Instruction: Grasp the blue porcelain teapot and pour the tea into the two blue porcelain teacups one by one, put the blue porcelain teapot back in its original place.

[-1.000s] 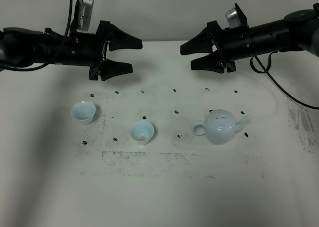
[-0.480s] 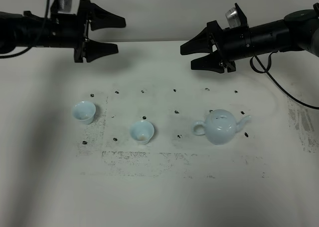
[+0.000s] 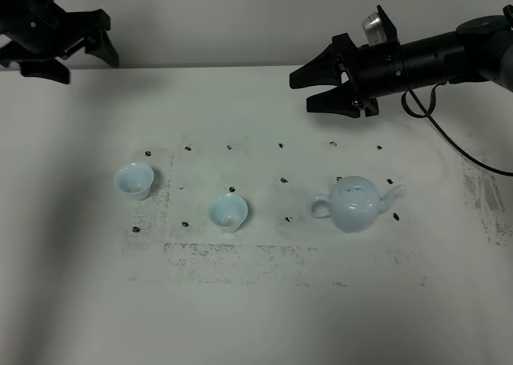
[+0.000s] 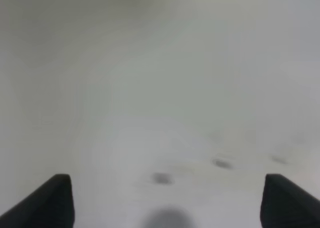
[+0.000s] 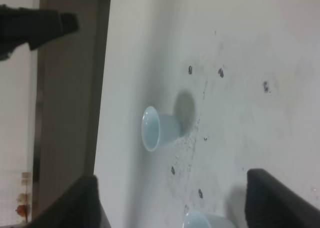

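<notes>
Right jaws first: spread wide with nothing between them, hanging over the far side of the bench (image 3: 256, 317), pointing toward the middle. Left jaws are spread too (the wrist view shows both tips far apart and only blurred bench under them), sweeping high toward the far left corner, well away from everything.

Down on the bench, the blue porcelain teapot (image 3: 357, 206) sits upright on the right, lid on, nearer the camera than the right jaws and well apart from them. Its loop handle faces the middle, its spout points right. Nobody has it.

The two cups stand upright to its left: the near teacup (image 3: 229, 212) at centre, the far teacup (image 3: 135, 180) well out on the left. Whether either holds tea, I cannot tell.

So, by my reading, this is the very start: grasp, two pours and the return are all ahead.

Around them are only small dark marks (image 3: 281, 146) dotted over the bench and a scuffed grey patch (image 3: 240, 253) in front of the cups. A black cable (image 3: 449, 140) trails from the right arm. Nothing blocks the handle, though a pour into the far teacup must pass over the near one.
</notes>
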Controlling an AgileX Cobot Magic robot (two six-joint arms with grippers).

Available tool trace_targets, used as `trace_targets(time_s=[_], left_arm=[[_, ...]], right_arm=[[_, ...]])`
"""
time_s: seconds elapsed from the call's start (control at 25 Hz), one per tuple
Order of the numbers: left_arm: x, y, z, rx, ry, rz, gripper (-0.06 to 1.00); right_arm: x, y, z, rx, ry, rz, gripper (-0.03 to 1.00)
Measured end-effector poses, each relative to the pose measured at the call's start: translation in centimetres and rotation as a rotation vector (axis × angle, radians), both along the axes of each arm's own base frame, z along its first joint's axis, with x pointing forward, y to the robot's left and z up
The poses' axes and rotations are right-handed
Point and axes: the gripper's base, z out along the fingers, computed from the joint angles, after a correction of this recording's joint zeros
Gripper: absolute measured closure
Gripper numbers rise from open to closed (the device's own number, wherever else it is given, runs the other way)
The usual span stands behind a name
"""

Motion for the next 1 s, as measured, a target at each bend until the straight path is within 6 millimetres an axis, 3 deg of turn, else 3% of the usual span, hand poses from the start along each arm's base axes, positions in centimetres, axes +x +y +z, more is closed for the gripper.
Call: trace_targets(time_s=[0.24,0.44,0.6,0.8,1.0], left_arm=[[-0.7,2.9,0.2,0.313,0.087,0.095,0.22],[-1.0,3.1,0.7,0.337,0.081,0.097,0.22],[-2.1,2.6,3.4,0.286,0.037,0.085,0.22],[-6.9,2.6,6.7,0.33,0.041,0.049,0.22],[-14.2,2.8,8.5,0.386,0.087,0.038,0.22]], right_arm=[[0.0,0.0,0.0,0.0,0.0,0.0,0.38],[0.0,0.0,0.0,0.0,0.0,0.0,0.38],[0.0,0.0,0.0,0.0,0.0,0.0,0.38],[0.0,0.0,0.0,0.0,0.0,0.0,0.38],[0.0,0.0,0.0,0.0,-0.001,0.0,0.38]])
